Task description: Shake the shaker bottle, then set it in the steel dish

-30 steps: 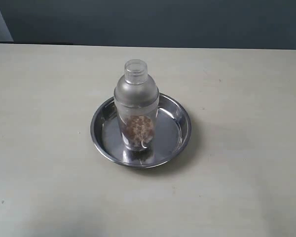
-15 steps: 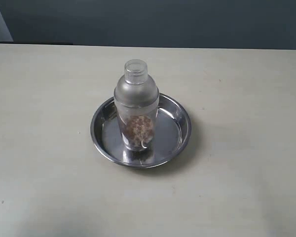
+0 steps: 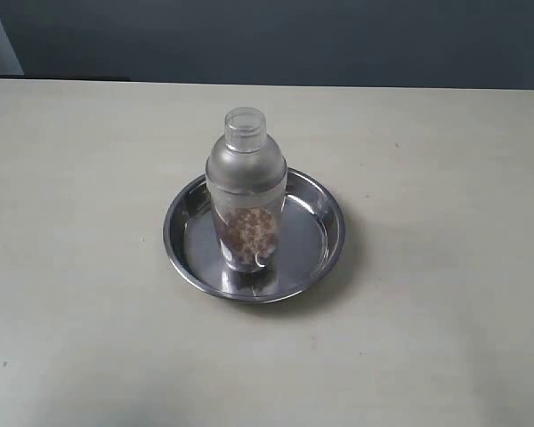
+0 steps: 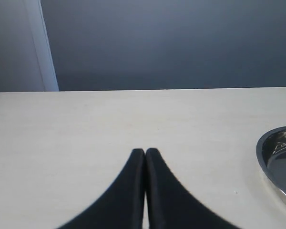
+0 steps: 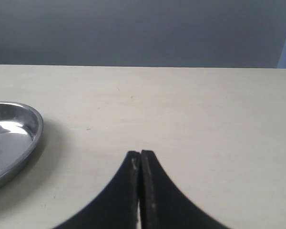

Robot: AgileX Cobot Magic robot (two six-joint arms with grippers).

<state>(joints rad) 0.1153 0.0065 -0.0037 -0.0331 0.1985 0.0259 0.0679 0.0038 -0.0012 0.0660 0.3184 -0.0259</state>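
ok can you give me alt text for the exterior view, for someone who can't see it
A frosted clear shaker bottle with brown granules inside stands upright in a shallow steel dish on a pale table. A dark wall lies behind.

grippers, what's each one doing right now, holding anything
left gripper: closed, jaws pressed together, holding nothing
right gripper: closed, jaws pressed together, holding nothing
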